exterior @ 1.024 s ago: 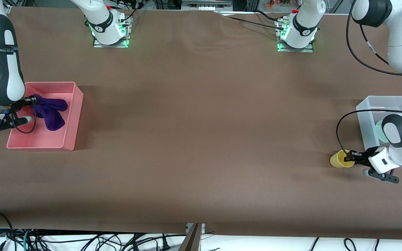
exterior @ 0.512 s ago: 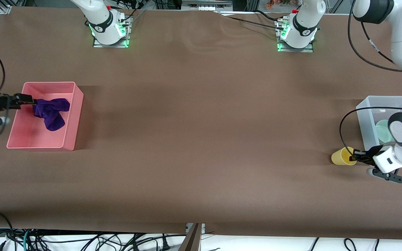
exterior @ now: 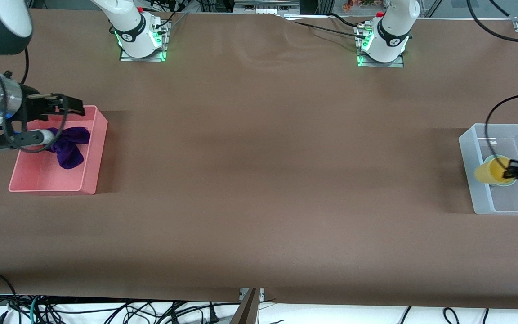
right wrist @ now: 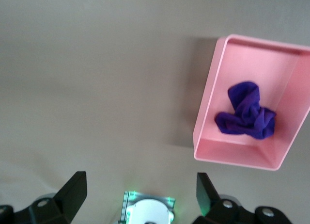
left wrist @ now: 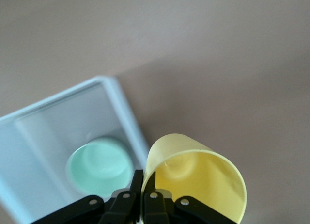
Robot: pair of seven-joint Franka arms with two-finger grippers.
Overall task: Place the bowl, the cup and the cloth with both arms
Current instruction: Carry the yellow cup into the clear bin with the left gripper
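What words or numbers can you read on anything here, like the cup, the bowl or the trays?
None can be read.
The yellow cup, green bowl, purple cloth, pink tray and clear bin are all plain.
Small round marks on the arm bases are too small to read.

The purple cloth [right wrist: 247, 112] lies crumpled inside the pink tray [right wrist: 209, 107], which sits on the brown bench [right wrist: 97, 73]. The right claw [right wrist: 140, 197] hangs high over the bench, its two black fingers [right wrist: 72, 192] spread wide apart and holding nothing. Between the fingers shows an arm base [right wrist: 147, 210] lit green.
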